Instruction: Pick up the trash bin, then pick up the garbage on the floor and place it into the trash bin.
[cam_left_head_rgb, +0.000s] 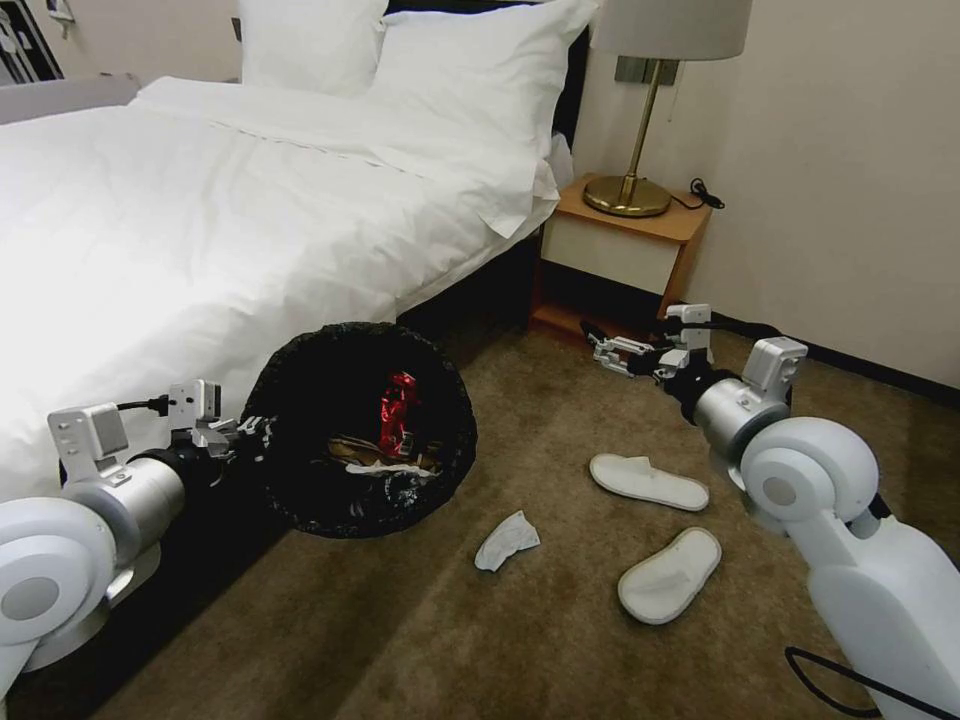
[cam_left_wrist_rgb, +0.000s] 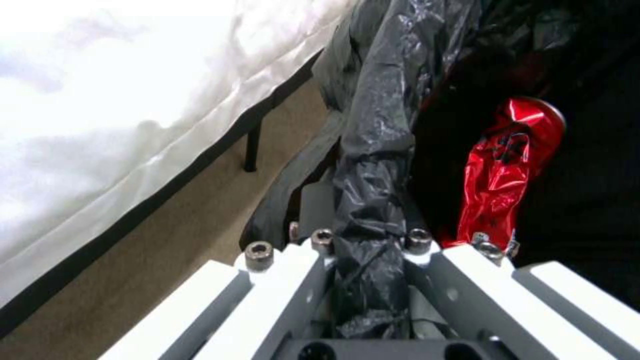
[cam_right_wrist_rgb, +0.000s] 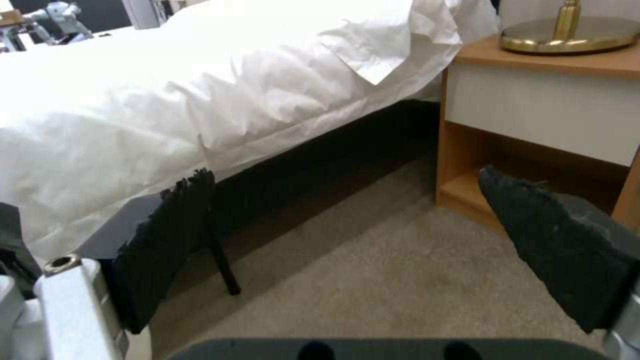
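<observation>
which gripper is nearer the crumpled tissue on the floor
Right. The left gripper grips the trash bin rim on the side away from the crumpled tissue; the right gripper hangs open by the nightstand.

Brown carpet (cam_left_head_rgb: 560, 440) covers the floor beside the bed (cam_left_head_rgb: 200, 220). On it lie a crumpled white tissue (cam_left_head_rgb: 506, 540) and, near it, two flat white slippers (cam_left_head_rgb: 648, 481) (cam_left_head_rgb: 669, 574), just apart from each other. A wooden nightstand (cam_left_head_rgb: 625, 250) stands on the carpet against the wall, bearing a brass lamp (cam_left_head_rgb: 640, 150).
</observation>
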